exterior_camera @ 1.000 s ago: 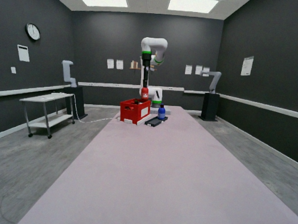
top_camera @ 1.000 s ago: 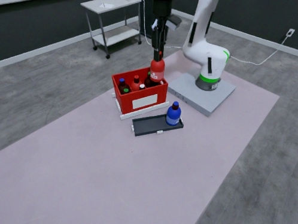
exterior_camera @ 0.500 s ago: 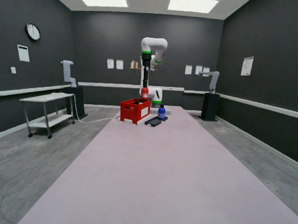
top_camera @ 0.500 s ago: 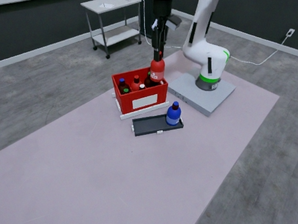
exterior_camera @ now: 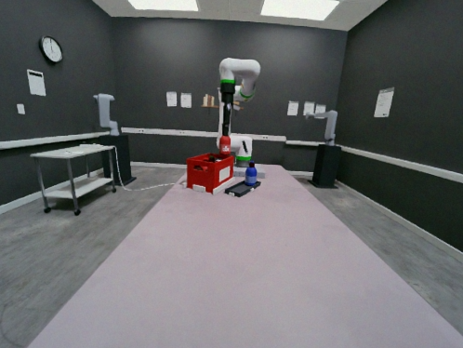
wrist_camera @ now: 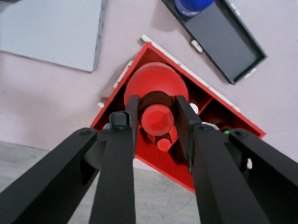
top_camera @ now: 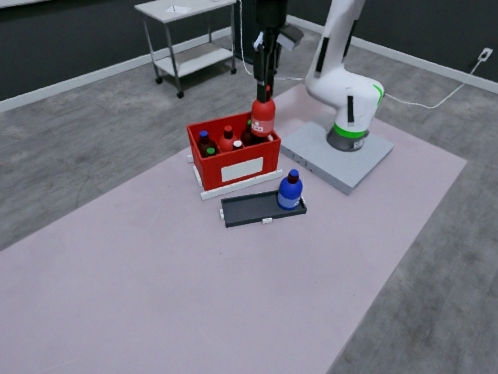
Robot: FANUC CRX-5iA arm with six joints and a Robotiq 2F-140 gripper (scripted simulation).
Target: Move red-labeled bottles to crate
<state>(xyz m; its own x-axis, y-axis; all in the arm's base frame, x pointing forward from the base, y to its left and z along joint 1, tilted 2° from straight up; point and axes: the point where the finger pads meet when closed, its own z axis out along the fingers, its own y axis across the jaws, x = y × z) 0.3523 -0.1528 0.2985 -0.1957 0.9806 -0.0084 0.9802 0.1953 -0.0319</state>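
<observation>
Your red-labeled bottle (top_camera: 263,116) (exterior_camera: 225,146) (wrist_camera: 156,80) is up at the crate's 1 o'clock corner in the top view, upright, neck pinched in the gripper (top_camera: 265,92) (exterior_camera: 226,131) (wrist_camera: 156,108) – claw narrow, closed on that bottle. You have its body over the crate (top_camera: 212,175) (exterior_camera: 197,179) (wrist_camera: 150,152), most of it showing above the rim; you cannot tell whether its base has entered a slot. Inside, you can pick out a red bottle with a red cap (top_camera: 228,140) near the middle, a blue-capped brown bottle (top_camera: 204,143) toward 9 o'clock, a green cap (top_camera: 211,151) around 8, a white cap (top_camera: 237,144) toward 5, and a dark bottle (top_camera: 246,137) just beside the held one. The crate sits level on the pink mat (top_camera: 200,280) (exterior_camera: 242,261) (wrist_camera: 45,107), a white strip (top_camera: 242,184) along its front. From the crate, your tray (top_camera: 245,209) (exterior_camera: 237,190) (wrist_camera: 222,42) lies flat at 5 o'clock, near but apart; the blue bottle (top_camera: 290,192) (exterior_camera: 251,176) (wrist_camera: 194,4) stands at its 3 o'clock end. No red-labeled bottle is left on it. Farther out, you have the arm's gray base plate (top_camera: 345,177) (exterior_camera: 260,175) (wrist_camera: 50,35) at 3 o'clock, and the white cart (top_camera: 155,10) (exterior_camera: 56,152) well off at 11 – on the floor.
</observation>
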